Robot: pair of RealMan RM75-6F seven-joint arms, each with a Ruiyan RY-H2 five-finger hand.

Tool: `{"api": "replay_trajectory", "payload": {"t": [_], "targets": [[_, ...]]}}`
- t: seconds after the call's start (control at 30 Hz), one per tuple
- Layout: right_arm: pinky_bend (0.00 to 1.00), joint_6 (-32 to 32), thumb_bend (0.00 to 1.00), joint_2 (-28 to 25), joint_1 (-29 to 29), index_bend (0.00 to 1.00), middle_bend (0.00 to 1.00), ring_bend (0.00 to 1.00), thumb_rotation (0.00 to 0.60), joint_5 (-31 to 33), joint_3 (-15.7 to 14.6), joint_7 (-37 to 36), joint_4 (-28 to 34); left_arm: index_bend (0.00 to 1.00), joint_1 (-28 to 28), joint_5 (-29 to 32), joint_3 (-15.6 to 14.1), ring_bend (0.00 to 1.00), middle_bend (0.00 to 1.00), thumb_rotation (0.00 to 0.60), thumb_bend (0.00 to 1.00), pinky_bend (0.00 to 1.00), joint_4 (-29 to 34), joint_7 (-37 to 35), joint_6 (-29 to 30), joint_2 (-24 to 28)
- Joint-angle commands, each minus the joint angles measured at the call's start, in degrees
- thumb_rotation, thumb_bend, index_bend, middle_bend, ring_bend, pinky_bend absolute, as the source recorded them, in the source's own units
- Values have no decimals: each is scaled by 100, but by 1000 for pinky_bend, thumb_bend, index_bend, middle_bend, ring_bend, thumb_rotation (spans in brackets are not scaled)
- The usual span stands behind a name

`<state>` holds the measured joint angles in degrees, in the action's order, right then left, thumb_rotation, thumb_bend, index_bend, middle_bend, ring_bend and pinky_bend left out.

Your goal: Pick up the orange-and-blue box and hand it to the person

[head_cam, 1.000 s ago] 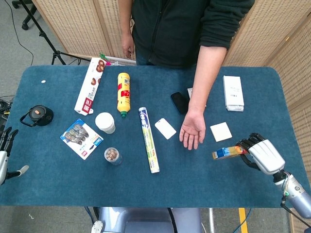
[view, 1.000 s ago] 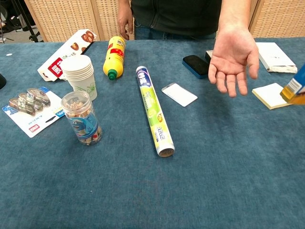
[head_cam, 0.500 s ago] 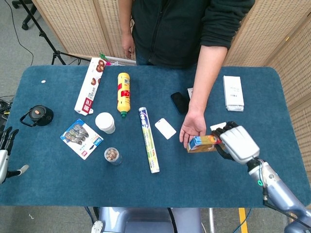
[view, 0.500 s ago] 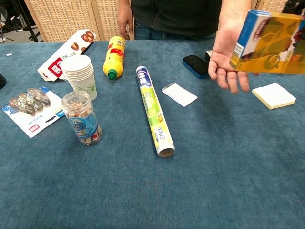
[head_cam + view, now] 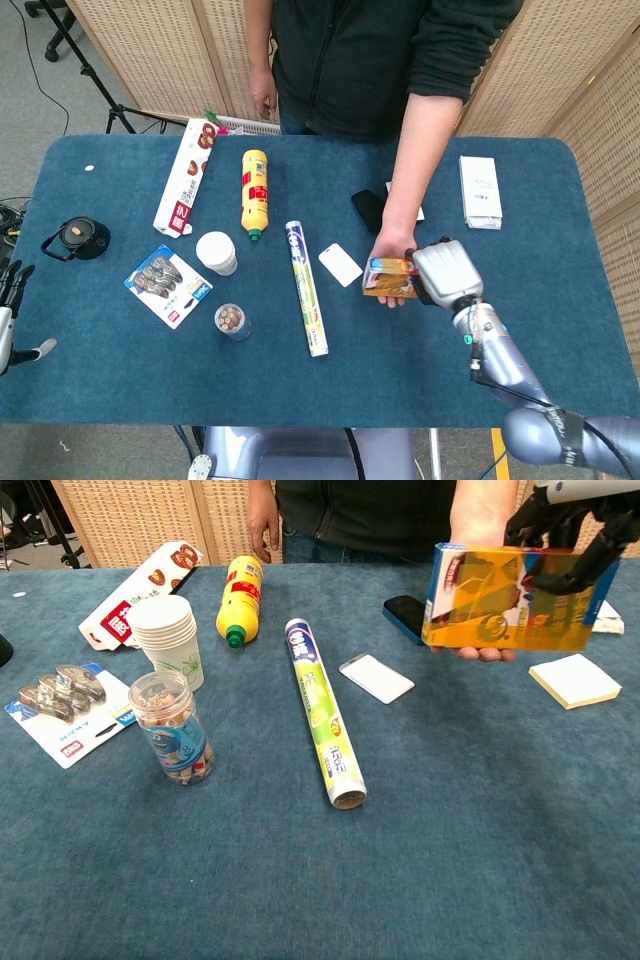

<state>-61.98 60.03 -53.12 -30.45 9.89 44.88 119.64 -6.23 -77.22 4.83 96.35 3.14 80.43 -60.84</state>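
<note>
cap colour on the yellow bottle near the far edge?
Green. The yellow bottle lies on its side with its green cap pointing toward the robot; clearest in the chest view.

Right robot hand raised mid-table, fingers closed in a grip, left robot hand at table edge

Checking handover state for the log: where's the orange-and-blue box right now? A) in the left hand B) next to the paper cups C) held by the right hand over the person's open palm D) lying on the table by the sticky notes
C: the right hand grips the orange-and-blue box directly over the person's palm, whose fingertips show under the box in the chest view.
</note>
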Motion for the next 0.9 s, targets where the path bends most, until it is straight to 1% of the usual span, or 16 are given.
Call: {"api": "replay_trajectory", "payload": {"t": [0.03,0.13,0.27,0.43,0.53,0.6,0.67,0.7,0.73,0.8,0.83,0.9], "targets": [[153,-506,0,420,136,5,0,0,600,-565,122,-376,-175,0,-9,5,-3,0,0,600,0,0,-2,23,-12,-10],[98,-658,0,528,224,0,0,0,600,-870,182,-611,-245,0,-18,12,-6,0,0,600,0,0,-5,56,-22,-25],[74,-919,0,621,321,0,0,0,600,-1269,256,-781,-286,0,-22,19,-11,0,0,600,0,0,-5,92,-23,-43],[72,-1148,0,407,500,0,0,0,600,-1527,262,-848,-65,0,-19,31,-2,0,0,600,0,0,-5,66,-13,-32],[59,-1394,0,125,860,0,0,0,600,-2160,68,-1101,62,0,-15,31,-1,0,0,600,0,0,-17,35,-8,-24],[49,-1587,0,-21,1245,0,0,0,600,-2840,-207,-1476,-29,0,-12,26,0,0,0,600,0,0,-24,15,0,-20],[35,-1896,0,-34,1697,0,0,0,600,-3675,-552,-1997,-391,0,-5,6,-6,0,0,600,0,0,-19,-4,14,-12],[26,-2128,0,31,1987,0,0,0,600,-4206,-790,-2343,-807,0,3,-9,-12,0,0,600,0,0,-16,-15,29,-8],[18,-2297,0,112,2169,0,0,0,600,-4568,-936,-2601,-1154,0,9,-21,-16,0,0,600,0,0,-15,-18,40,-7],[10,-2577,0,301,2463,0,0,0,600,-5063,-1135,-3056,-1807,0,14,-42,-21,0,0,600,0,0,-12,-13,62,-11],[9,-2694,0,403,2624,0,0,0,600,-5218,-1241,-3289,-2137,0,16,-60,-24,0,0,600,0,0,-11,-2,76,-16],[7,-2861,0,587,2849,0,0,0,600,-5445,-1350,-3719,-2683,0,20,-87,-30,0,0,600,0,0,-16,26,104,-34]]}}
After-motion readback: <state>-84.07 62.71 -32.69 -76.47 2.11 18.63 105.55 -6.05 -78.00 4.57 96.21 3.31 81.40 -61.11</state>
